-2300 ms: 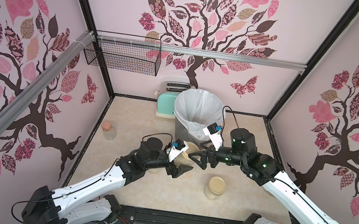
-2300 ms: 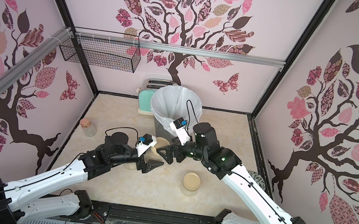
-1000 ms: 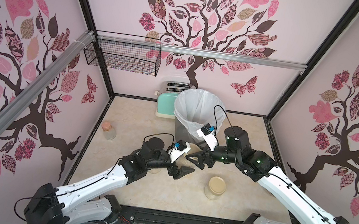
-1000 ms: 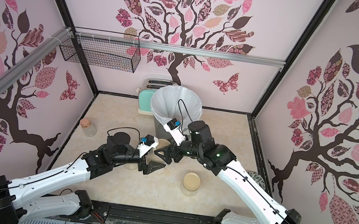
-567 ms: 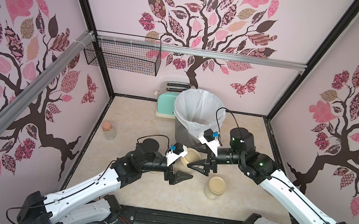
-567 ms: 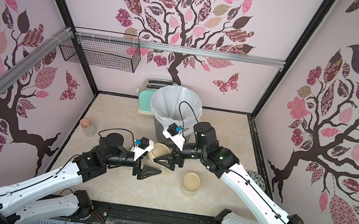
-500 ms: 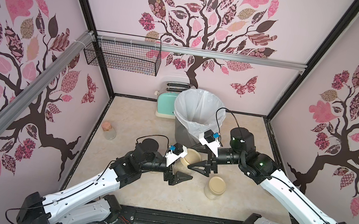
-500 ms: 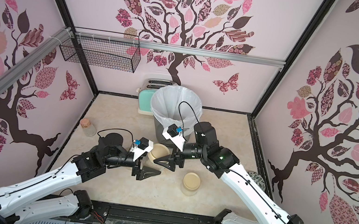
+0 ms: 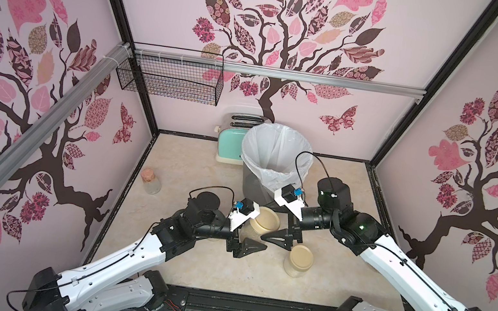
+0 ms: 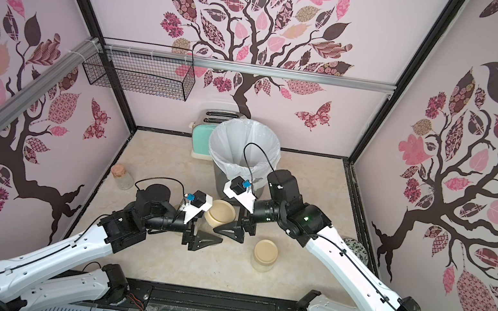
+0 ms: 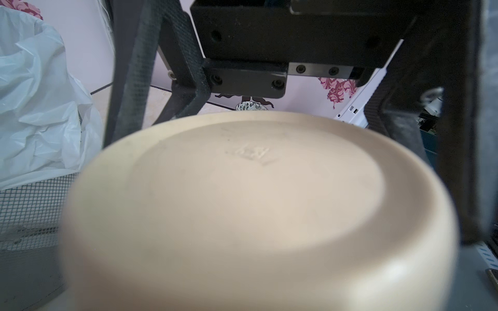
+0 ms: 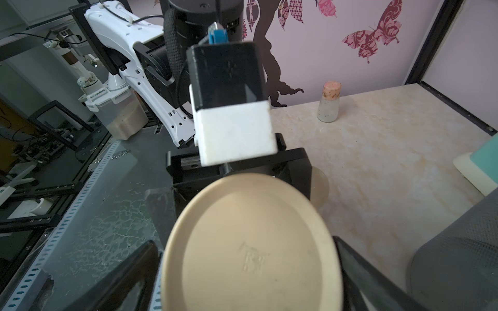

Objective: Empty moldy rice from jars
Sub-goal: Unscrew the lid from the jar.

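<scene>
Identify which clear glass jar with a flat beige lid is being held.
The tilted jar near the white-lined bin, clamped in the left gripper, lid toward the right gripper. The other visible jar stands upright, untouched, on the table.

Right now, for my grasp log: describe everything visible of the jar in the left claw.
The jar is clear glass, holding off-white rice, capped by a flat round beige lid with an embossed mark. The left claw grips its body, tilting it lid-first toward the right claw, whose jaws flank the lid.
</scene>
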Controlling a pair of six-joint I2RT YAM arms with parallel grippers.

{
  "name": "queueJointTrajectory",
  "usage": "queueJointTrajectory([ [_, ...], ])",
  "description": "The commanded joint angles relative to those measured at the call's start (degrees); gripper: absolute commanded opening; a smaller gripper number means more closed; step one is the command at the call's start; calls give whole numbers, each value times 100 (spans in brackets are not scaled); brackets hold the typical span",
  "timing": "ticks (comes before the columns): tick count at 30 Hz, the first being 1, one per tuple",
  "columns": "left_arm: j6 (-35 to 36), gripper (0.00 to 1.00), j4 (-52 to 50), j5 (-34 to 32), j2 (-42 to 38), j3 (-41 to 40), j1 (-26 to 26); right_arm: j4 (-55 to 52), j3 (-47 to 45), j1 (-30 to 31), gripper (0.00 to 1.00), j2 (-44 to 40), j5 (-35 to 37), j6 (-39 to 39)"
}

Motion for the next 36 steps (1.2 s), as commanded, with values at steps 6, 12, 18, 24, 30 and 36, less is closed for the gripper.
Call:
queueJointTrajectory([
  [6, 85, 59, 668, -444, -124, 121, 41, -727, 575, 49, 100, -145, 822, 795],
  [12, 25, 59, 837, -476, -80, 98, 49, -993, 644, 47, 100, -144, 1591, 1014],
  [18, 50, 59, 801, -473, -95, 121, 44, -1131, 704, 46, 100, -118, 1629, 1120],
  [24, 31, 59, 783, -466, -128, 101, 46, -1032, 625, 45, 99, -215, 2263, 1232],
  [30, 54, 59, 743, -463, -148, 115, 50, -1043, 590, 53, 100, -179, 2614, 1242],
  [36, 44, 59, 735, -444, -169, 111, 50, -1090, 599, 43, 100, -188, 2904, 1177],
])
